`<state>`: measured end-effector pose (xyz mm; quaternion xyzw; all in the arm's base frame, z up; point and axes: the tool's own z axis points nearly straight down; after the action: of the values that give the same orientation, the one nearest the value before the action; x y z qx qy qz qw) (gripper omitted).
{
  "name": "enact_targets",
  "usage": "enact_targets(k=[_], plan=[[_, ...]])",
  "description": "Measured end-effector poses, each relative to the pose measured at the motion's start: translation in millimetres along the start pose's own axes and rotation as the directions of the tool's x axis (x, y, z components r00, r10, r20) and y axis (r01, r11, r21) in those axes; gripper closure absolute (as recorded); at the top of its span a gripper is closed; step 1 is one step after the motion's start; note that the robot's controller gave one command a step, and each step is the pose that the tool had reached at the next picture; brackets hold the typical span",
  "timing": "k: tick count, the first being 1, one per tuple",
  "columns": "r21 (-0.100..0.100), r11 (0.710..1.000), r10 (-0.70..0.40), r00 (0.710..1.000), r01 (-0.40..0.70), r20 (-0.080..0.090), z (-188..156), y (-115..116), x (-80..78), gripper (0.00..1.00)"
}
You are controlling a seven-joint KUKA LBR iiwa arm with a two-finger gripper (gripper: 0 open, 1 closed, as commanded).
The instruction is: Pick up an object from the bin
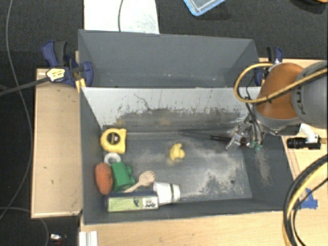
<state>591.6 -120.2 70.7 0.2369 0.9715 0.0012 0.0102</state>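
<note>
Gripper [245, 139] sits mid-right in the bin [169, 60], close to the right wall. I can't tell how open it is, and I see nothing held. A thin dark stick [218, 136] lies just left of it. I'd target the small yellow toy [176, 152] at centre: clear all round, off the walls. I'd skip the crowded heap [123, 178] at lower left.
</note>
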Motion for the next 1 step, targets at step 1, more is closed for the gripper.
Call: enact_targets(k=[1], plan=[[0.0, 1.0, 0.0, 1.0, 0.0, 0.0, 0.0, 0.1, 0.0, 1.0]])
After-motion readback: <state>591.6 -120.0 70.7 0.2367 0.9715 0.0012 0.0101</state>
